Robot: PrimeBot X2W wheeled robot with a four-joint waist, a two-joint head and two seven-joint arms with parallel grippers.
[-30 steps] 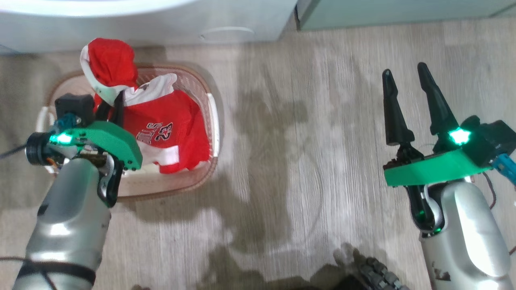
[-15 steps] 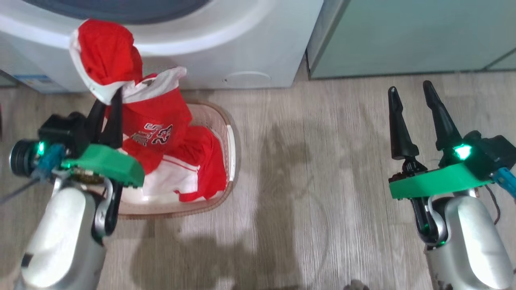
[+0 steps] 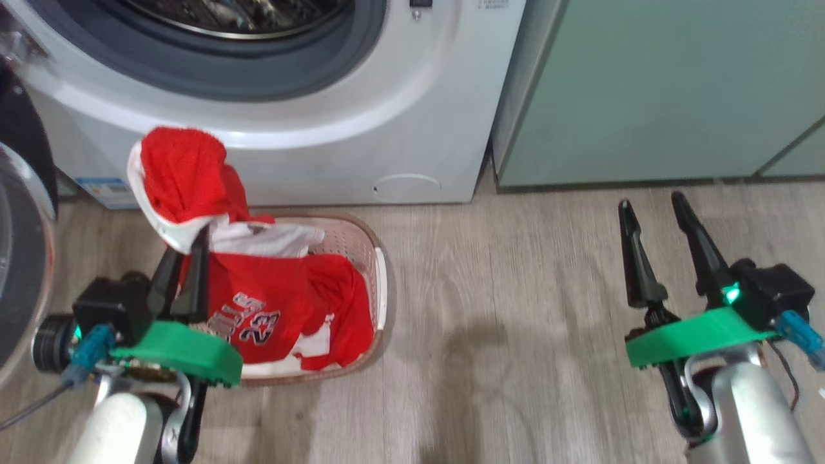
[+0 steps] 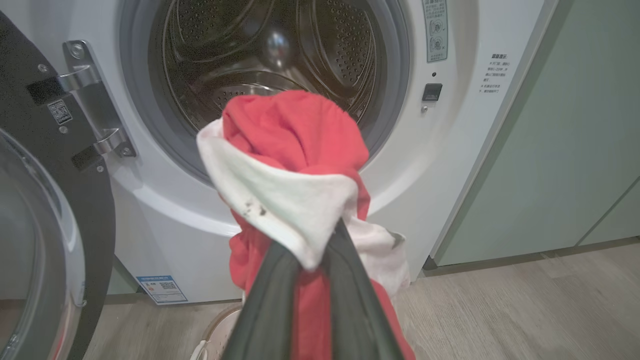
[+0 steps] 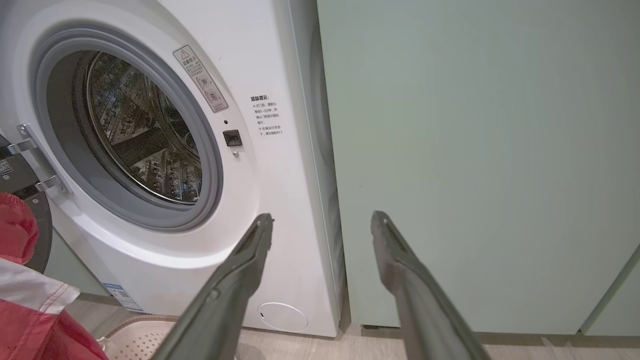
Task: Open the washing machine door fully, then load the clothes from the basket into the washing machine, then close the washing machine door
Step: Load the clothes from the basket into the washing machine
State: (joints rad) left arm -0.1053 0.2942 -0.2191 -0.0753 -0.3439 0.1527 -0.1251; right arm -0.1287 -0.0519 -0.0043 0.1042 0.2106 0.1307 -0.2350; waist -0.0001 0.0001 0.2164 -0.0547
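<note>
**Head view:** Loading is in hand. The left gripper (image 3: 190, 248) is clenched on the white trim of a red garment, lifting one end of the clothes (image 3: 277, 309) above the basket (image 3: 380, 277). The rest of the bundle drapes down into the basket. The basket sits on the floor (image 3: 515, 290) just in front of the washing machine (image 3: 361, 129). The washing machine door (image 3: 22, 148) stands swung open at the left edge. The right gripper (image 3: 651, 201), fingers spread and empty, hovers over the floor well apart from the basket, near the pale green cabinets (image 3: 644, 84).

**Left wrist view:** The left gripper (image 4: 312, 260) pinches the clothes (image 4: 295, 135) between nearly closed fingers. The bunched cloth hangs in front of the open steel drum (image 4: 280, 50), with the door (image 4: 75, 200) to the left. The next move likely calls for carrying the garment forward, past the grey seal and into the drum, then letting go. The trailing cloth could catch on the seal.

**Right wrist view:** The right gripper (image 5: 322, 217), jaws wide apart and holding nothing, points at the washing machine (image 5: 270, 175) where it meets the cabinets. The clothes (image 5: 20, 300) and the basket (image 5: 135, 335) lie at the lower left.
</note>
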